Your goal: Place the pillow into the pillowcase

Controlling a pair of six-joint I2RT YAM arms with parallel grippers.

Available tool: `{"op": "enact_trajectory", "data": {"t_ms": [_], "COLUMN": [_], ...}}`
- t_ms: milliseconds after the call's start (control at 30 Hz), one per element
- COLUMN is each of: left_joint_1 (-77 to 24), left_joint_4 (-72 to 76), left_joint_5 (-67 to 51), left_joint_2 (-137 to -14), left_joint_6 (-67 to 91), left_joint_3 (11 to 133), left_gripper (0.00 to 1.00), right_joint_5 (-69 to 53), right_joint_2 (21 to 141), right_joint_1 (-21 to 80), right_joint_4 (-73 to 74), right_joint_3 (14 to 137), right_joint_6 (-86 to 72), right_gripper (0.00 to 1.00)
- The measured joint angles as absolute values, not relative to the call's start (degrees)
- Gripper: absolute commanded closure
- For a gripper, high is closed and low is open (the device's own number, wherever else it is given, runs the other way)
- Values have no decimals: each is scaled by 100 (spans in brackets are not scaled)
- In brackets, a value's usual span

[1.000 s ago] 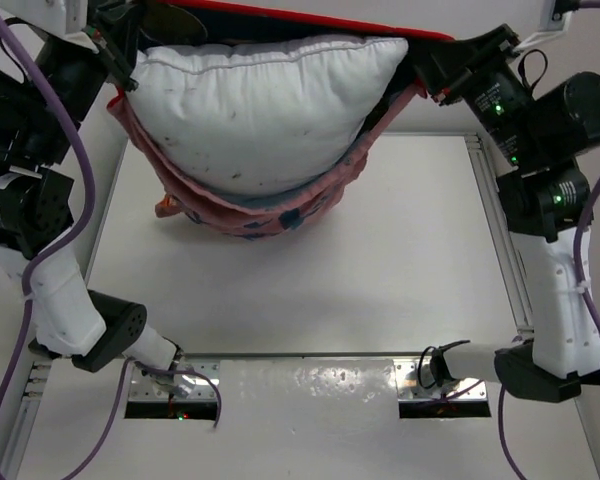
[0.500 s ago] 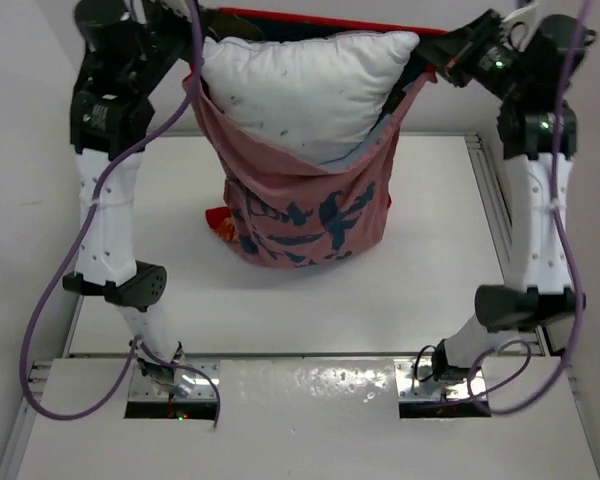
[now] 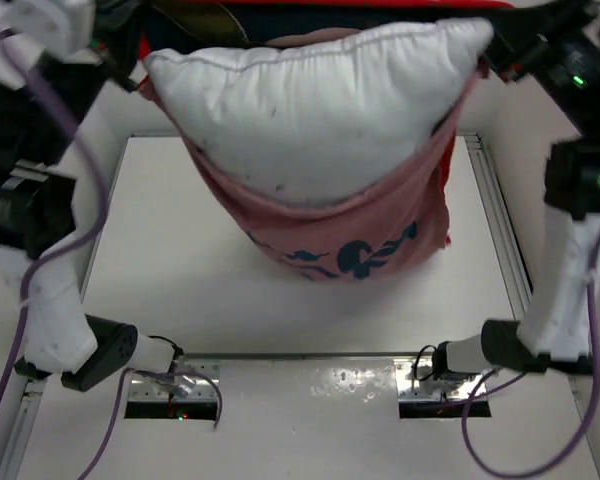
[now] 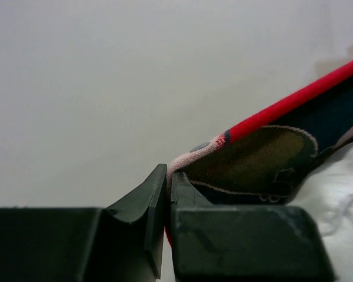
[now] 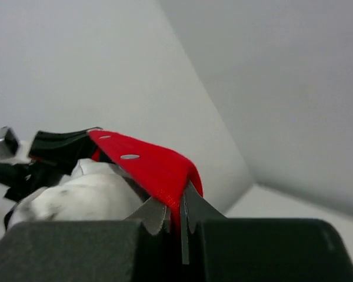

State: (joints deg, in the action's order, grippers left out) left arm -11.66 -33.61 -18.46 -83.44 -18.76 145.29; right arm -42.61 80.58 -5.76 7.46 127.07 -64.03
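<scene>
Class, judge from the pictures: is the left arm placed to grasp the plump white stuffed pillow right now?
Probably not: its fingers are shut on the thin red fabric pillowcase, holding it up with the white pillow partly inside.

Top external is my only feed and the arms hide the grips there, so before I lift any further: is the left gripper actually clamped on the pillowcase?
Observer: Yes. In the left wrist view the left gripper is shut on the pillowcase, with a pinkish fold of its hem pinched between the jaws.
Operator: And the right side?
Observer: The right wrist view shows the right gripper shut on the red edge of the pillowcase, with the fabric running straight into its closed jaws.
</scene>
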Motion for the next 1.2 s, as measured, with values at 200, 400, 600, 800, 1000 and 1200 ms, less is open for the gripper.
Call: {"op": "enact_trajectory", "data": {"t_ms": [200, 400, 600, 800, 1000, 1200], "left_joint_1": [-1083, -1105, -1350, -1234, -923, -886], "left_joint_4": [-3854, -4178, -3260, -3282, -3771, -4663], "left_joint_5": [-969, -596, -963, -1662, -1682, -821], "left_joint_2": [-9686, -10560, -9555, -8652, -8302, -9537], "left_joint_6": [-1876, -1905, -2421, -2248, -1911, -1942], "left_joint_3": [13981, 15135, 16411, 16407, 14691, 14320], "left_gripper": [100, 100, 100, 100, 100, 100], "right_joint_5": [-3913, -3918, -4084, -4495, -4278, -3590], "right_joint_2": [9721, 9695, 7564, 6709, 7474, 8624], "right_joint_1": [-399, -438, -698, -1076, -279, -86], "right_joint_4": [1984, 1946, 276, -1155, -331, 1815], "right_joint_3": [12278, 12390, 11987, 11913, 10621, 10527], "right_joint_6": [-6252, -6556, -6611, -6919, -6438, -5769], "right_gripper": [100, 100, 100, 100, 100, 100]}}
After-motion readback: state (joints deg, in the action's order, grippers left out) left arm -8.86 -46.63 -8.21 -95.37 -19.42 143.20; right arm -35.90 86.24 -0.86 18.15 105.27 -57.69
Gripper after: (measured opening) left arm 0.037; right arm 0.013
